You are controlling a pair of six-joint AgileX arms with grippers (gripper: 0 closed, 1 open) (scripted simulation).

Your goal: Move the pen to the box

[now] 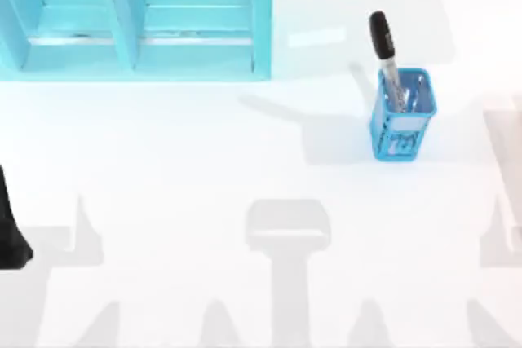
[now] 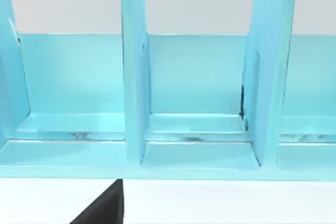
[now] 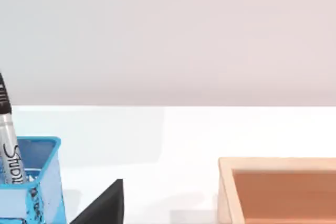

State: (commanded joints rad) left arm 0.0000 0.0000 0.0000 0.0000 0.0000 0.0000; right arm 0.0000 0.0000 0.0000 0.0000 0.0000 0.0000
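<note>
Far left edge of the table [image 1: 245, 160], a bit of the left arm [image 1: 12, 234] sits parked; can't tell its gripper's state. Back left: turquoise rack [image 1: 139, 18] w/ upright dividers, slots bare. Right of centre, small blue mesh holder [image 1: 401, 124] w/ the pen [image 1: 385, 59] standing in it, black cap up, leaning. Near the holder, in the right wrist view, a shallow tan box [image 3: 278, 187], nothing seen inside; right gripper's state can't be told.

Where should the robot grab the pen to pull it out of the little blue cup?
Best by the black cap end of the pen, coming down from above. That end sticks up out of the blue mesh holder, while the silver barrel sits down inside its walls, so a side approach lower down would likely bump the holder.
</note>
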